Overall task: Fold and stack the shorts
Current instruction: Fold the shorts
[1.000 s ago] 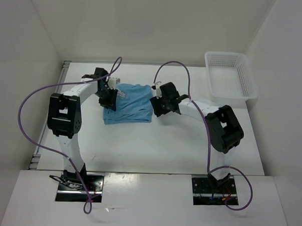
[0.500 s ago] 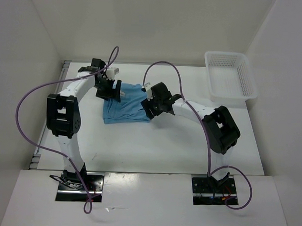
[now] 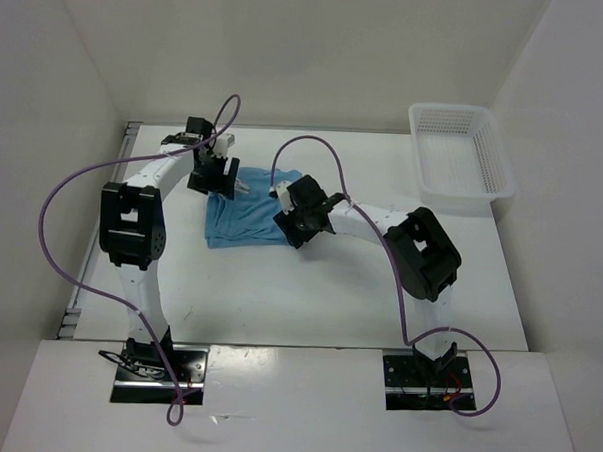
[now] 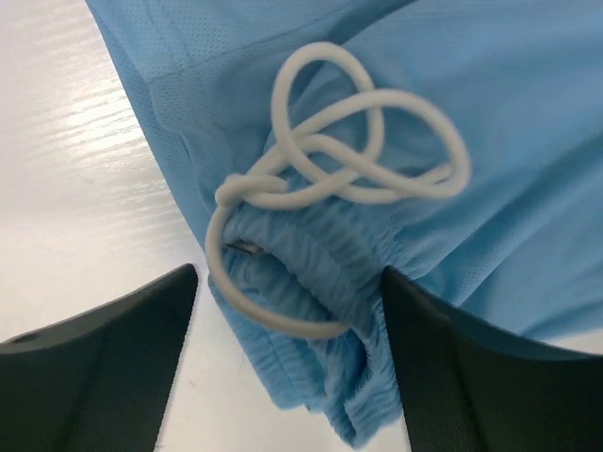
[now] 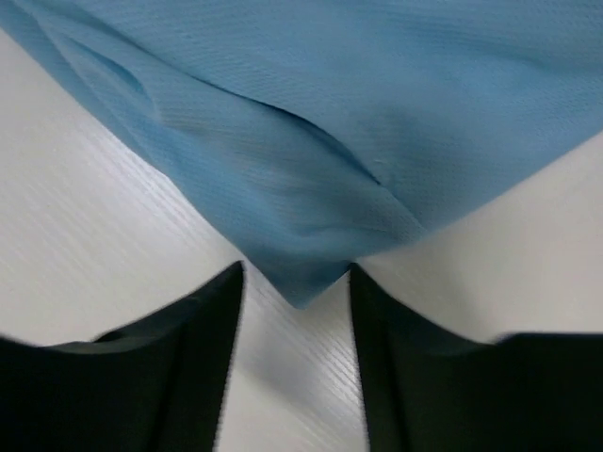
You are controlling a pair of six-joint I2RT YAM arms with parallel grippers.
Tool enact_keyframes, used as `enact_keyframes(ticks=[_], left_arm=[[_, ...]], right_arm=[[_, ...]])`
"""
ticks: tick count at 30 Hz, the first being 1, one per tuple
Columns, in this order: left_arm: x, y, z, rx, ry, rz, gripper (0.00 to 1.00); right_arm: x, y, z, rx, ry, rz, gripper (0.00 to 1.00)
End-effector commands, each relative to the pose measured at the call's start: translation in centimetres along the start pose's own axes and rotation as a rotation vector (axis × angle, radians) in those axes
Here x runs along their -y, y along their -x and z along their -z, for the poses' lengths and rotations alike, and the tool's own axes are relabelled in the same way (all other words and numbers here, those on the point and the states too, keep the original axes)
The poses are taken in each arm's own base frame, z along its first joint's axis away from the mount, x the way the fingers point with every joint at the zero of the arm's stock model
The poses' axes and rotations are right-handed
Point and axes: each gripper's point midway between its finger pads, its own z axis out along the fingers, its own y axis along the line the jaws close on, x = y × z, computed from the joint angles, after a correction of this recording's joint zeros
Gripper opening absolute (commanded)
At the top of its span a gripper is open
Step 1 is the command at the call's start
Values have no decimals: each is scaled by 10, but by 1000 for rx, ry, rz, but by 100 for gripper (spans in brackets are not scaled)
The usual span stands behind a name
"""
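Sky-blue soft fabric: the shorts [image 3: 244, 221] lie on the bench [image 3: 308, 296], left of centre and nearer the far edge than the near one. The left gripper [image 3: 219, 178] sits at their far-left corner. Its wrist view shows jaws spread wide, grasping nothing, straddling the bunched waistband [image 4: 320, 259], with the white cord [image 4: 363, 155] looped loose on top (could snag a finger, my guess). It is likely placed there to pinch the elastic edge, the thickest bit, so a fold can be carried over. The right gripper [image 3: 295, 216] is at the shorts' right edge. Its jaws are apart and unclenched, with a pointed fabric corner [image 5: 300, 273] poking into the gap and bare bench on either side. This reads as both arms lining up on opposite sides for a fold; neither has hold yet. The shorts look already doubled into a rough square with uneven edges, so I judge folding partway and stacking not done. For room, there is open bench toward the near edge and to the right. The left wall is close beside the left arm, and the far edge is close past the waistband. The basket [image 3: 457, 111] is in the far-right corner, well apart from the cloth.
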Motion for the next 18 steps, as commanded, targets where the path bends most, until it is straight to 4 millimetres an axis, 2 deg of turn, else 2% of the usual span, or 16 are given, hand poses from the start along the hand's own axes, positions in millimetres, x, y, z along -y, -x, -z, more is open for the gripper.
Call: enact_keyframes(ticks=[1,2,3,4,5,7,9,11,12,13,15,18], left_arm=[[-16,-5,-25,-16,65,-2,74],[-19,-4,-29,-13,74,-2,68],[-20,-4,-29,-14,85,-2,62],[-23,-5,-31,-11,99,-3,49],[-24,-5,-35,-11,99,-3,43],[-31,-8,-38,-20,115,6,40],[-33,4,-34,12,128,2,39],[-37,6,-36,13,147,2,39],[-45,4,-40,10,161,14,39],[-45,14,-36,34,163,11,37],[-52,16,-40,33,169,22,37],[-51,15,-38,26,138,31,46]], right_arm=[[-5,4,-3,3,-2,11,48],[-3,6,-3,11,-15,11,35],[-3,1,-4,2,-15,10,28],[-1,-3,-5,-8,-23,19,23],[-1,0,-5,4,-24,20,10],[-1,-4,-6,-5,-23,31,2],[-1,-4,-6,-5,-23,31,0],[-2,-8,-5,-10,-12,57,0],[-2,-9,-2,-10,-12,57,0],[-2,-13,-3,-19,-11,67,0],[-3,-17,2,-19,-11,67,0],[-4,-18,4,-18,-1,87,0]])
